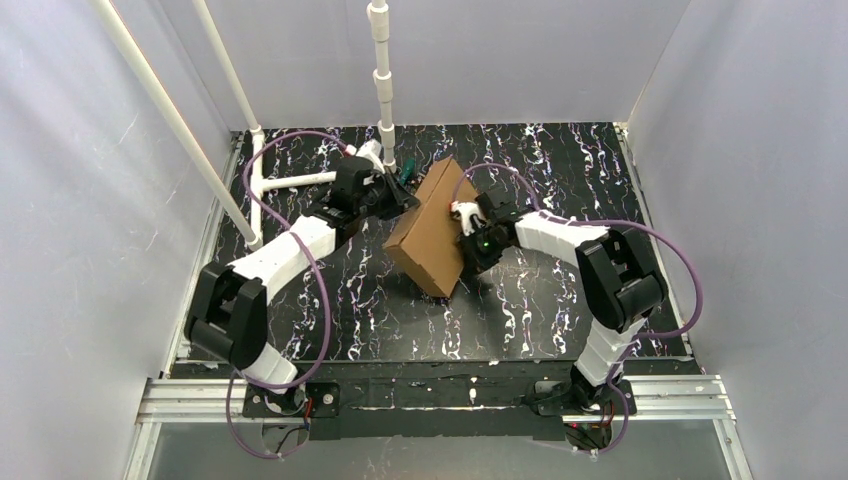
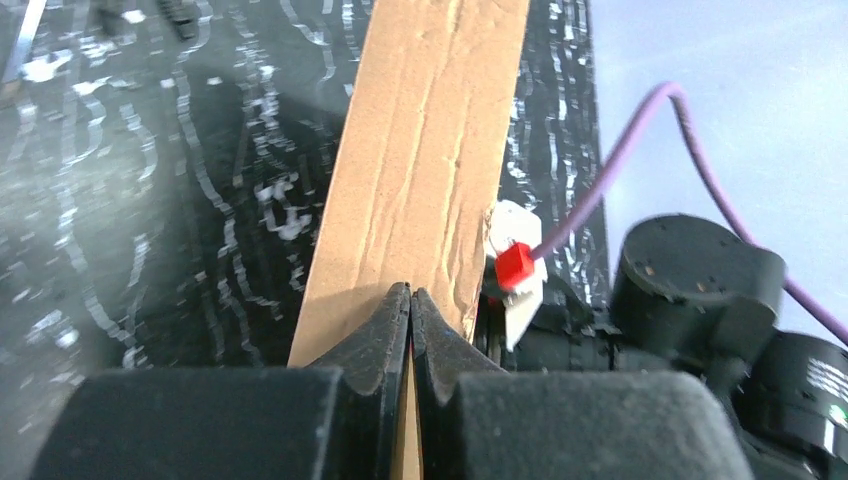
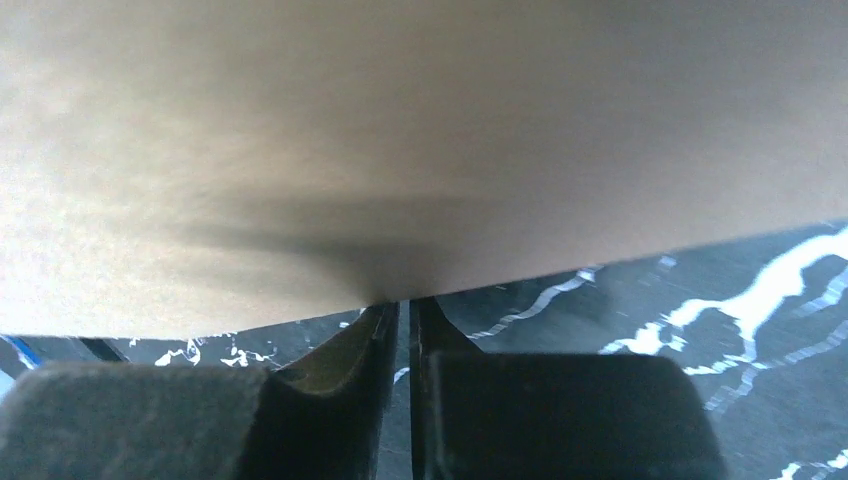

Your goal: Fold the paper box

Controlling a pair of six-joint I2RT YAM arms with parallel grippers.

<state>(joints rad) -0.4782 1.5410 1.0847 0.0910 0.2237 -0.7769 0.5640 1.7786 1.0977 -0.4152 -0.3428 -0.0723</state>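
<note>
The paper box [image 1: 430,225] is plain brown cardboard, folded into a closed shallow box. It stands tilted on an edge in the middle of the black marbled table. My left gripper [image 1: 405,195] is shut, and its tips rest against the box's left narrow side [image 2: 430,130]. In the left wrist view the left gripper [image 2: 411,292] has its fingers touching. My right gripper [image 1: 465,215] is at the box's right face. In the right wrist view the right gripper [image 3: 404,302] has its jaws almost together with nothing between them, tips under the lower edge of the box [image 3: 400,130].
A white pipe frame [image 1: 300,180] lies at the back left and a white upright pipe [image 1: 383,80] stands behind the box. A small dark-green item [image 1: 405,172] sits by the left gripper. Grey walls close in both sides. The right arm [image 2: 690,290] shows beyond the box.
</note>
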